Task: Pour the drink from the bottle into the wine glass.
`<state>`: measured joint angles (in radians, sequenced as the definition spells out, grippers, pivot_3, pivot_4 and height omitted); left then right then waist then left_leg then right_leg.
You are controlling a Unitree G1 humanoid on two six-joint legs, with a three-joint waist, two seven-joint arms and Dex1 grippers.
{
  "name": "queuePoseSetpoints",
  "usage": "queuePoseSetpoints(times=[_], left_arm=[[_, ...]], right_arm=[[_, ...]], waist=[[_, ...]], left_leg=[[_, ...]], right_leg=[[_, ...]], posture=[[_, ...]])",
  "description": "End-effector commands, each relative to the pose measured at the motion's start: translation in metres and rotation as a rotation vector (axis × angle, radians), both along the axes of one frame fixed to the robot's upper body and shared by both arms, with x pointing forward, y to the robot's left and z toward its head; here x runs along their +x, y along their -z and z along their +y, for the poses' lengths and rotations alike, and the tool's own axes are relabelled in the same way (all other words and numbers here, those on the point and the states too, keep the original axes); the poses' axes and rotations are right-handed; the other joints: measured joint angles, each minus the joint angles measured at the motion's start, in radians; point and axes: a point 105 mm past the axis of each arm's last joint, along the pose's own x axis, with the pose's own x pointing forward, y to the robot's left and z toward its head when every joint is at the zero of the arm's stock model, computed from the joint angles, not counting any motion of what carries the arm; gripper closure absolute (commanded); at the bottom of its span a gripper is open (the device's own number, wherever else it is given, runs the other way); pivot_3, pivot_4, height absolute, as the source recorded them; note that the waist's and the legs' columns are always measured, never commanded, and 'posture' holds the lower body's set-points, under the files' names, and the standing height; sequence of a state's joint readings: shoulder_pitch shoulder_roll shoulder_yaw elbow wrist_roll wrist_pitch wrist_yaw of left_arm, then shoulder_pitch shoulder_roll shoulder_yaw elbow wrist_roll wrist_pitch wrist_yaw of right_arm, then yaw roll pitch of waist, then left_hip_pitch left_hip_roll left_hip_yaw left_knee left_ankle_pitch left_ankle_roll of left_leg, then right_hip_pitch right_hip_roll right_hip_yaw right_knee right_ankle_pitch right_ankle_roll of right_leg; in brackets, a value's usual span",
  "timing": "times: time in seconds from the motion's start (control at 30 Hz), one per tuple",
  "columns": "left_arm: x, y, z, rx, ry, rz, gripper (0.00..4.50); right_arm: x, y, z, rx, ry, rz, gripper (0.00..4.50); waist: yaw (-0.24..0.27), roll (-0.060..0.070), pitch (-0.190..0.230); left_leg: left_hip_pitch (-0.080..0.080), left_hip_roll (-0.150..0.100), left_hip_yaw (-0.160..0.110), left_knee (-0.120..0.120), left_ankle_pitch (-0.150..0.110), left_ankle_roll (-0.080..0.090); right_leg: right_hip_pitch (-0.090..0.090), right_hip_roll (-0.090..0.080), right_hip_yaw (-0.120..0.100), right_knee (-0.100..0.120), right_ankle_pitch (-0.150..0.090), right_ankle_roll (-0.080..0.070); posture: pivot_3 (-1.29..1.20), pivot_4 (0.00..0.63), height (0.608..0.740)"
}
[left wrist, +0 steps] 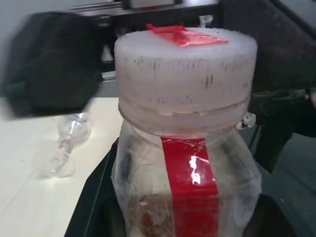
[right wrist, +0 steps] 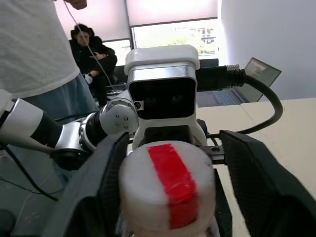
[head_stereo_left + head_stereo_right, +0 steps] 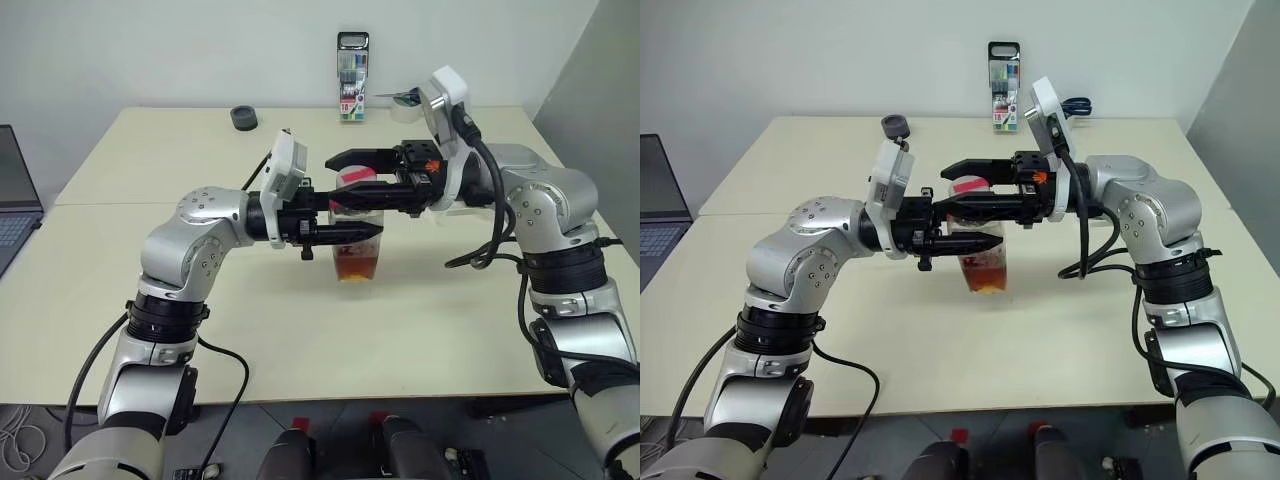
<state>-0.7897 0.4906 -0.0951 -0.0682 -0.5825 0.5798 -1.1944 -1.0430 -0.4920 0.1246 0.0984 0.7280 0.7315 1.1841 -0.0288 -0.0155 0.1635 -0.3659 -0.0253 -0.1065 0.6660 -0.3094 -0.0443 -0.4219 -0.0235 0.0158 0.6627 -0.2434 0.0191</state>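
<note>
Bottle [image 3: 357, 255], clear plastic with a red label strip down its side, is held upright in the air above the middle of the pale table [image 3: 430, 330], with amber-brown drink [image 3: 358, 265] filling only its lower part. Its cap [image 2: 168, 190] appears whitish with a red strip across the top in both wrist views and pinkish-red in the head views. Left gripper [image 3: 372, 232], reaching in level from the left, is closed tightly on the bottle's body below the cap, one black finger passing across the front of the bottle. Right gripper [image 3: 340, 182], reaching in level from the right, has its two black fingers [image 2: 106, 182] spread wide on either side of the cap, with a gap visible between each finger and the cap; it grasps nothing. Wine glass [image 1: 66, 145], clear and stemmed, shows in the left wrist view lying on the tabletop beyond the bottle, blurred. Farther back on the table stand a marker pack [image 3: 352, 90] at the far edge, a small dark round object [image 3: 243, 118] to its left, and a tape roll [image 3: 405, 103] to its right. A laptop [image 3: 15, 205] sits at the left margin.
</note>
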Motion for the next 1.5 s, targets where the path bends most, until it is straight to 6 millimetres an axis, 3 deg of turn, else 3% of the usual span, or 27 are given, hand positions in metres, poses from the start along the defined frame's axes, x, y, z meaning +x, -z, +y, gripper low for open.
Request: queuePoseSetpoints(times=[0.03,0.07,0.27,0.43,0.87,1.17,1.5], left_arm=[[-0.017,-0.013,-0.008,0.004,0.092,-0.085,2.66],[-0.016,-0.013,-0.008,0.001,0.09,-0.086,2.66],[-0.014,-0.01,-0.008,-0.016,0.076,-0.079,2.66],[-0.011,-0.008,-0.01,-0.029,0.063,-0.076,2.66],[-0.007,-0.006,-0.009,-0.034,0.027,-0.087,2.66],[-0.008,-0.007,-0.01,-0.03,0.035,-0.094,2.66],[-0.009,-0.007,-0.008,-0.026,0.031,-0.097,2.66]], right_arm=[[-0.005,-0.023,-0.02,0.018,0.049,-0.054,0.2],[-0.007,-0.026,-0.024,0.022,0.057,-0.046,0.03],[-0.021,-0.04,-0.049,0.025,0.187,-0.04,0.03],[-0.026,-0.04,-0.056,0.034,0.282,-0.068,0.03],[-0.053,-0.01,-0.016,0.137,0.377,-0.125,0.03],[-0.041,-0.004,-0.007,0.162,0.437,-0.137,0.03],[-0.028,0.003,-0.031,0.141,0.53,-0.119,0.03]], waist=[[0.0,0.0,0.0],[0.0,0.0,0.0],[0.0,0.0,0.0],[-0.003,0.0,0.0],[-0.002,0.0,0.0],[-0.002,0.0,0.0],[-0.002,0.0,0.0]], left_leg=[[0.0,0.0,0.0,0.0,0.0,0.0],[0.0,0.0,0.0,0.0,0.0,0.0],[0.0,0.0,0.0,-0.001,0.0,0.0],[0.001,0.001,0.001,-0.001,0.0,0.0],[0.0,0.001,0.001,0.0,0.0,0.0],[0.001,0.001,0.001,0.0,0.0,0.0],[0.001,0.001,0.001,0.0,0.0,0.0]], right_leg=[[0.0,0.0,0.0,0.0,0.0,0.0],[0.0,0.0,0.0,0.0,0.0,0.0],[0.0,-0.002,0.0,0.0,0.0,0.0],[0.0,-0.002,0.001,0.001,0.0,0.0],[0.0,-0.002,0.001,0.001,0.0,0.0],[0.0,0.0,0.001,0.001,0.0,0.0],[0.0,0.001,0.001,0.001,0.0,0.0]], posture=[[0.0,0.15,0.74],[0.0,0.15,0.74],[0.0,0.15,0.74],[0.0,0.15,0.74],[0.0,0.15,0.74],[0.0,0.15,0.74],[0.0,0.15,0.74]])
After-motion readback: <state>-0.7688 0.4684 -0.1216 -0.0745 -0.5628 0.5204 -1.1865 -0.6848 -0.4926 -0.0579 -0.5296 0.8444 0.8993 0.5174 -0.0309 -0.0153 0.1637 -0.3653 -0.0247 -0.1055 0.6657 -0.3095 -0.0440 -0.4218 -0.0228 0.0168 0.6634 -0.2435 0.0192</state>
